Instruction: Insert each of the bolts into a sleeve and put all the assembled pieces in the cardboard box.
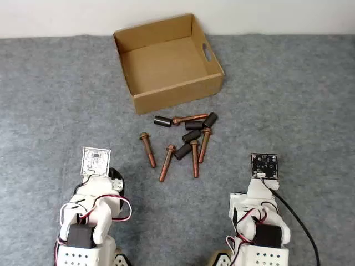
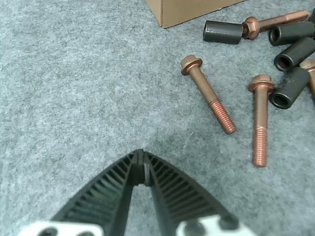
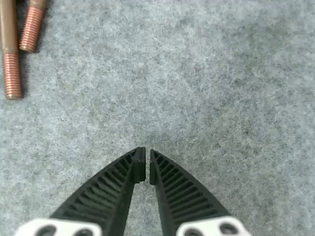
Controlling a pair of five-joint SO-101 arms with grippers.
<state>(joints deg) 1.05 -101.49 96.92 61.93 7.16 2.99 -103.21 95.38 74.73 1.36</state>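
Several copper bolts (image 1: 148, 149) and several short black sleeves (image 1: 191, 136) lie loose in a cluster on the grey carpet, just in front of the open cardboard box (image 1: 178, 93), which holds nothing. No bolt sits inside a sleeve. My left gripper (image 2: 142, 158) is shut and holds nothing, low over bare carpet, short of the nearest bolt (image 2: 208, 93) and a sleeve (image 2: 223, 32). My right gripper (image 3: 146, 164) is also shut on nothing, with two threaded bolt ends (image 3: 10, 54) off to one side. Both arms sit at the near edge, the left arm (image 1: 94, 205) and the right arm (image 1: 258, 210).
Open grey carpet spreads wide on both sides of the cluster and between the arms. The box stands at the far centre, its handle cut-out (image 1: 207, 52) on the right wall. A black cable (image 1: 299, 221) trails from the right arm.
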